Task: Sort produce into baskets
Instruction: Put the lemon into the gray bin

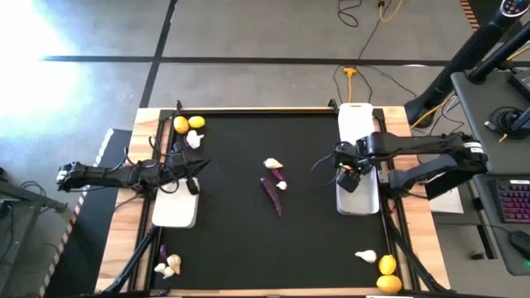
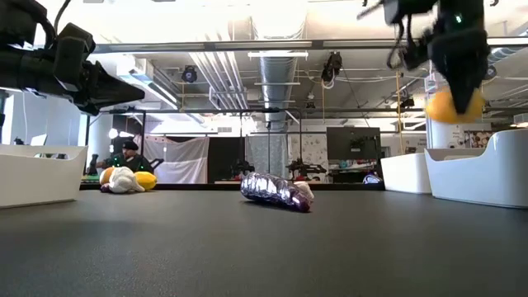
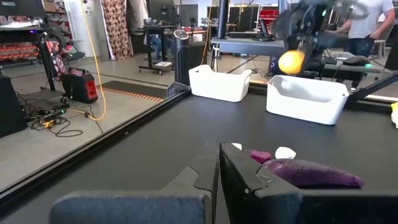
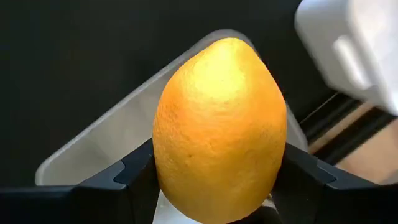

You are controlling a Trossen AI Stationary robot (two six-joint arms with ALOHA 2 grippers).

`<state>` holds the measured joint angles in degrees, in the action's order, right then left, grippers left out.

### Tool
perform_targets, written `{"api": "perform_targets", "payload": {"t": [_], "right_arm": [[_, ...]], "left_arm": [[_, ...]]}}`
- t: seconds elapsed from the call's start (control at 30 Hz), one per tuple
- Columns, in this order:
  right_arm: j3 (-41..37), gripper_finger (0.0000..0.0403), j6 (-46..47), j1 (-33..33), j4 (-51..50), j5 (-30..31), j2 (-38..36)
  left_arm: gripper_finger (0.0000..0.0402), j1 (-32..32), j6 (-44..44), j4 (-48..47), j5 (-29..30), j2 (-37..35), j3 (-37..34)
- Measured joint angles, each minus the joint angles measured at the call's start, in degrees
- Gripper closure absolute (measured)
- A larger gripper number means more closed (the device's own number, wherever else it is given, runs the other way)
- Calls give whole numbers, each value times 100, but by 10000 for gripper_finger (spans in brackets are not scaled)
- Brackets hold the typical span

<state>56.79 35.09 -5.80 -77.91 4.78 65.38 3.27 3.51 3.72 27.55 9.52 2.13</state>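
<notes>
Resting lemon [image 4: 219, 130] between claw [image 4: 214, 177] fingers

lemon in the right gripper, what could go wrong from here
1. The right gripper holds the lemon high above the basket. Dropped from there, it may bounce over the shallow wall.
2. Only the fingers on its two sides pinch the rounded lemon, so it could slip early.
3. A second basket sits close by, so a small aiming error could land the lemon in the wrong one.
</notes>
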Motion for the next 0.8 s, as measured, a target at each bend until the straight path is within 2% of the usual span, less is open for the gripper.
{"api": "perform_targets", "payload": {"t": [0.17, 0.37, 0.63, 0.8], "right_arm": [[-936, 173, 62, -46, 687, -508, 161], [-1582, 158, -163, -87, 1261, -477, 537], [-1487, 115, -547, -85, 1334, -483, 838], [-793, 91, -343, -21, 492, -471, 802]], "left_arm": [[401, 0, 0, 6, 0, 0, 0], [401, 0, 2, 10, -1, 9, 0], [401, 1, 0, 12, -2, 9, 0], [401, 0, 0, 11, -2, 9, 0]]}}
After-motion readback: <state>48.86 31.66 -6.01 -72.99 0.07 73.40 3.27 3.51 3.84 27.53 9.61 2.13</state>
